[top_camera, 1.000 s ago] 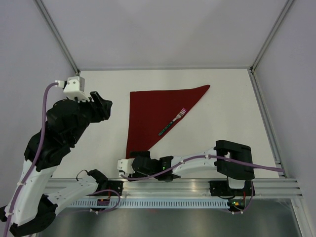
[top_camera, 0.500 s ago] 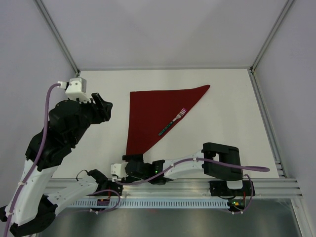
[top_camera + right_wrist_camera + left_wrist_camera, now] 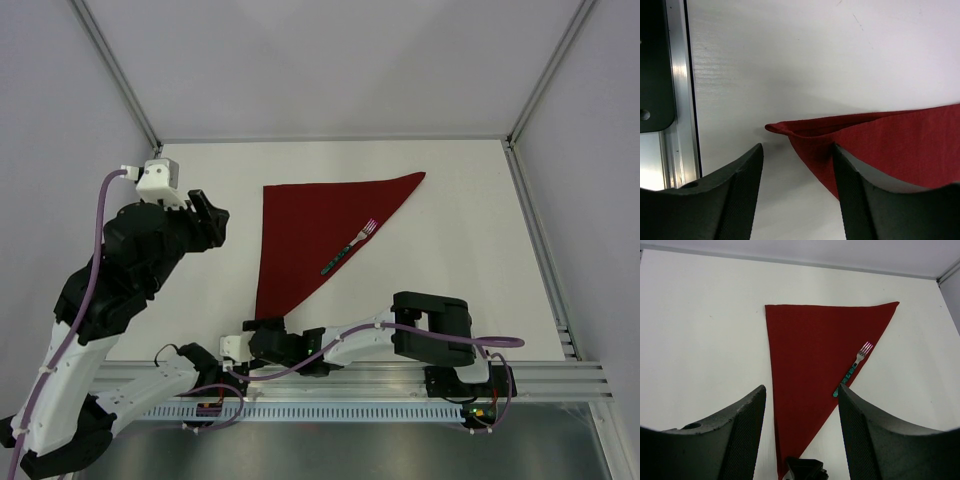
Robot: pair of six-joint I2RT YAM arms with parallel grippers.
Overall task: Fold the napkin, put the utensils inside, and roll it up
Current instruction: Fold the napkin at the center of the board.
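The maroon napkin [image 3: 305, 225] lies flat on the white table, folded into a triangle with its long point toward the arms. The fork [image 3: 349, 246] rests slantwise on its right slanted edge, tines away from me. My right gripper [image 3: 263, 325] sits low at the napkin's near corner. In the right wrist view that corner [image 3: 790, 129] is slightly lifted and lies just ahead of the open right gripper [image 3: 797, 147], with cloth by the right finger [image 3: 860, 200]. My left gripper [image 3: 208, 215] hovers open, left of the napkin. Its wrist view shows the napkin [image 3: 810, 350] and fork [image 3: 852, 370] below the gripper [image 3: 801, 390].
An aluminium rail [image 3: 400, 375] runs along the table's near edge, close behind the right gripper, and shows as a metal rail [image 3: 675, 100] in the right wrist view. Enclosure walls and posts [image 3: 530, 110] bound the table at the back and sides.
The right arm has slid left along the near edge to the napkin's near corner, and its jaws have narrowed a little. The left arm has barely moved.
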